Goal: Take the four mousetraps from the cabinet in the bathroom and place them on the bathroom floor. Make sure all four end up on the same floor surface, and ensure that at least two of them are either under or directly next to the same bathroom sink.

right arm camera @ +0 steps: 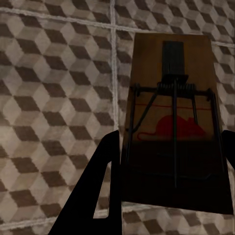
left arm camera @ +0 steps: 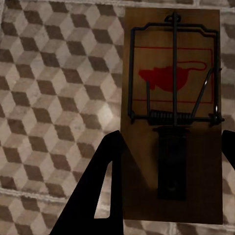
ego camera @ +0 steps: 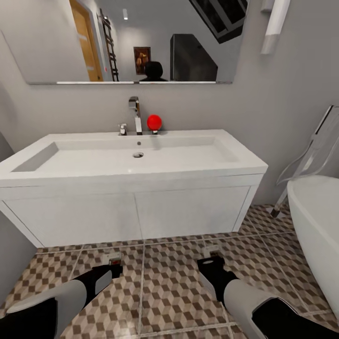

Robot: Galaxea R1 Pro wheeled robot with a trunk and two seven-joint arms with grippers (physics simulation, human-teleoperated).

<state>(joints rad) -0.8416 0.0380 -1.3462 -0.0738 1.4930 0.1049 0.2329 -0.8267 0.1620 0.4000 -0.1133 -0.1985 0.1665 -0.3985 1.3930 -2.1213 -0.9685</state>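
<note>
Before the white sink (ego camera: 136,160), over the cube-patterned bathroom floor (ego camera: 174,282), the left gripper (ego camera: 114,263) holds one mousetrap (left arm camera: 171,112) between closed jaws, and the right gripper (ego camera: 212,258) clamps another mousetrap (right arm camera: 171,117). A white bathtub (ego camera: 315,226) stands beside.

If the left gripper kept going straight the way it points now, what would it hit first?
Probably the bathroom floor: beyond the mousetrap held in the left gripper lie only patterned tiles, though depth is unclear.
</note>
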